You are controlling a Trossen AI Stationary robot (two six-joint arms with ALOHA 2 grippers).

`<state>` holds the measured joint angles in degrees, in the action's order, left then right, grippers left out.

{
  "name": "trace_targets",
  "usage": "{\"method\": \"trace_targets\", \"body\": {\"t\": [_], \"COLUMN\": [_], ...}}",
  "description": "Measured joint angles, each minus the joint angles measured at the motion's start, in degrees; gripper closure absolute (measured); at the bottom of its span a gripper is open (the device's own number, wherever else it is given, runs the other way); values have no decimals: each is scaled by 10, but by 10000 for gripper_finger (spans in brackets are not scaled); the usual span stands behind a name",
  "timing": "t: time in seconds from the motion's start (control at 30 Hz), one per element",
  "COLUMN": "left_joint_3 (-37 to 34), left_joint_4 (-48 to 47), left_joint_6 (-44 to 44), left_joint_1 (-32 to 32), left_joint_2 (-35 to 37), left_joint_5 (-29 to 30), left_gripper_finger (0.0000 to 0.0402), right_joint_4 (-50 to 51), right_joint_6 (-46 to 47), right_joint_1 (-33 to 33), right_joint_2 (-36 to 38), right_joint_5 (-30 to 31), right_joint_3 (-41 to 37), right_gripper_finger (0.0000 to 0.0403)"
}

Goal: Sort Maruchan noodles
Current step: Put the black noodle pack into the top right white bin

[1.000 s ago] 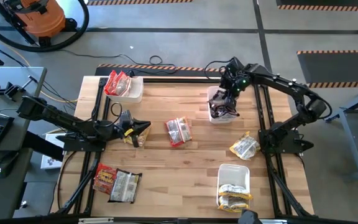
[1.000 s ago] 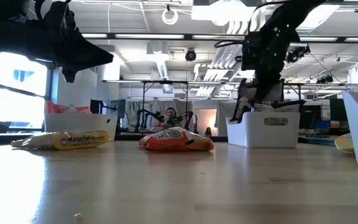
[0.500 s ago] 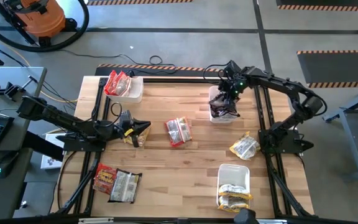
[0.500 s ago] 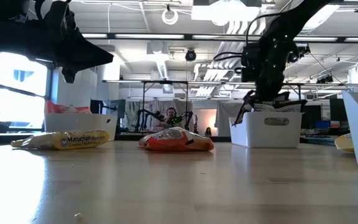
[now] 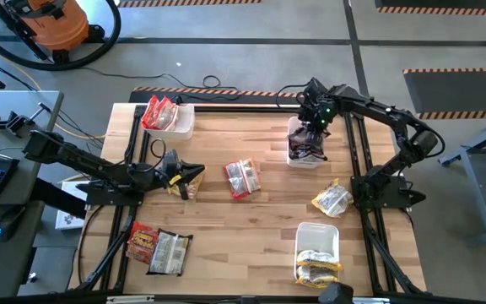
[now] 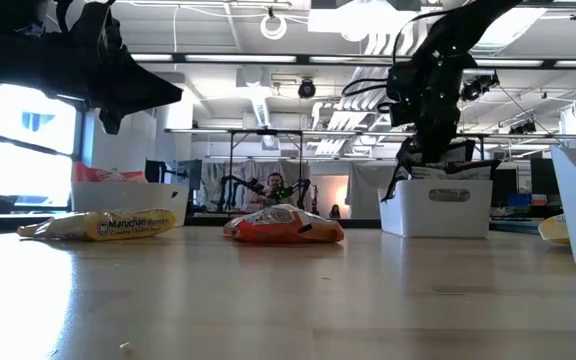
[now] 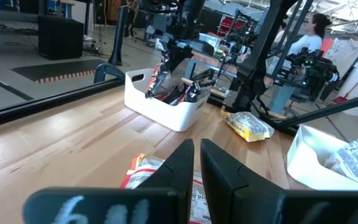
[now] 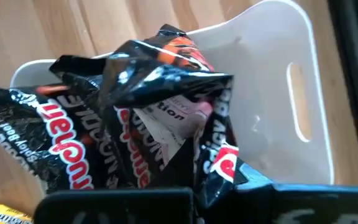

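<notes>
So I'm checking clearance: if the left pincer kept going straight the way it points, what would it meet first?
Probably the right arm, after passing over the red-orange ramen packet lying just ahead of the shut left pincer; the white bin of dark packets sits farther along, though depth is unclear.

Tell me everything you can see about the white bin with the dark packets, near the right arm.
The white bin is a small rectangular tub of smooth plastic with rounded corners and a slot handle in its end wall. It stands upright on the wooden table at the far right side. Crumpled dark packets with red and white print fill it and stick out above the rim. The right gripper is shut on one packet, directly above the bin.
</notes>
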<state>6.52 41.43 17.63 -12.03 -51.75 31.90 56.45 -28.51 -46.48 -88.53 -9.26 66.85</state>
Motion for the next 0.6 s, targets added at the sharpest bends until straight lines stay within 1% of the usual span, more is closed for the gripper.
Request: {"method": "trace_targets", "body": {"t": [0.3,0.6], "left_joint_3": [0,0], "left_joint_4": [-2,-14], "left_joint_6": [2,3], "left_joint_1": [0,0], "left_joint_2": [0,0], "left_joint_5": [0,0], "left_gripper_finger": [383,383], "right_joint_4": [-8,-30], "right_joint_6": [2,1], "right_joint_1": [0,0], "right_joint_2": [-30,-54], "right_joint_5": [-4,-9], "right_joint_3": [-19,-19], "right_gripper_finger": [403,403]}}
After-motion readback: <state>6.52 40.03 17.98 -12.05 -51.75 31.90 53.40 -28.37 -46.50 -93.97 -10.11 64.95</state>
